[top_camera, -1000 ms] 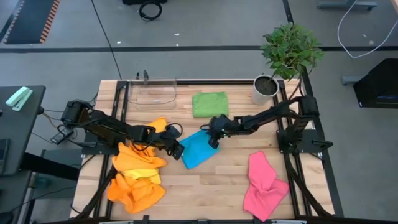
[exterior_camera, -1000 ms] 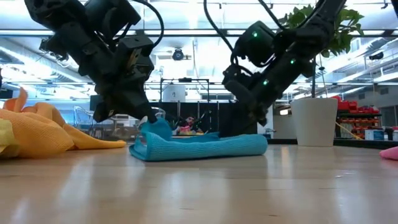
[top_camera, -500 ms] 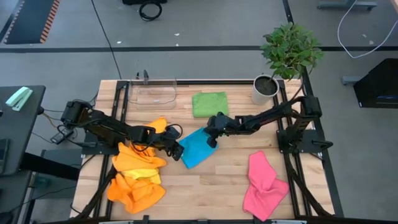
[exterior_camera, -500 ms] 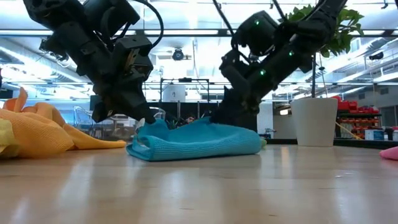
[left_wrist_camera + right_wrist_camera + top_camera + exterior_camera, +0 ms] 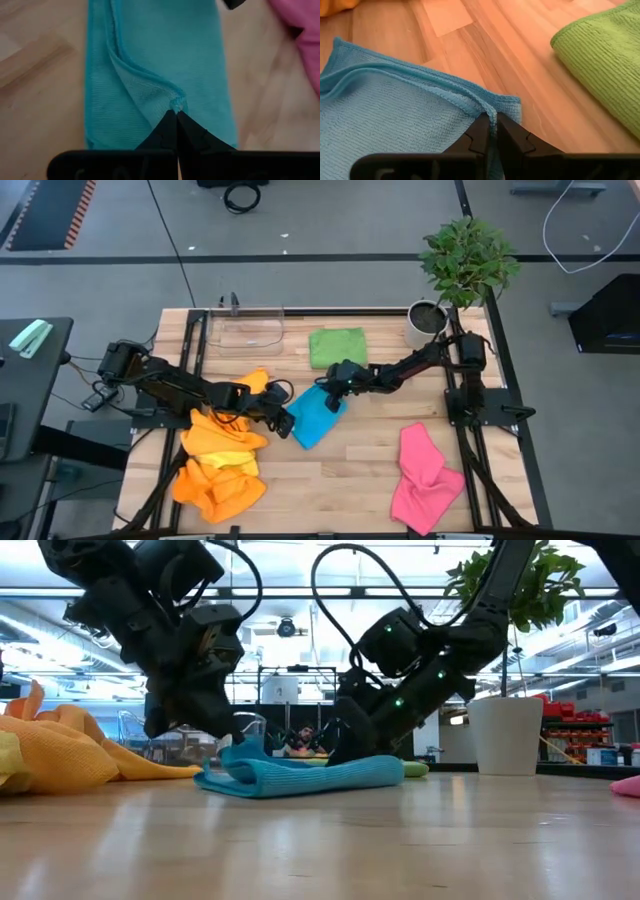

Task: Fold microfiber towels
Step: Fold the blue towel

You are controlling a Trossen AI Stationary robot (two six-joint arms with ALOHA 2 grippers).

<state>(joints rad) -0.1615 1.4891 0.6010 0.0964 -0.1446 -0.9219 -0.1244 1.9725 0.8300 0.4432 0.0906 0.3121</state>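
Observation:
A blue microfiber towel [image 5: 312,417] lies folded on the wooden table's middle. My left gripper [image 5: 287,423] is shut on it at its left end, also seen in the low view [image 5: 236,740]. My right gripper [image 5: 334,400] is shut on its far right corner, low over the table [image 5: 340,750]. A folded green towel [image 5: 337,346] lies flat behind it. Orange and yellow towels [image 5: 220,460] are heaped at the near left. A pink towel [image 5: 425,478] lies crumpled at the near right. My left gripper pinches a small peak of the blue towel's top layer [image 5: 176,103] between its two fingertips, slanting down from the table's left. That peak stands a little above the rest [image 5: 240,752], which lies on the table. My right gripper pinches the blue towel's hemmed edge near a corner [image 5: 488,109] between its two fingers, slanting down from the table's right. Two hems run together into the fingers. The edge sits low, with the towel beneath resting on the table.
A clear plastic tray [image 5: 246,328] stands at the far left. A potted plant [image 5: 430,320] stands at the far right, behind my right arm. Bare wood lies along the near edge between the orange heap and the pink towel.
My right gripper has gone toward the table's left and down, carrying the blue towel's right edge. That edge rose in a hump, then came down over the rest, so the towel is narrower and flatter. The end in my left gripper has stayed put.

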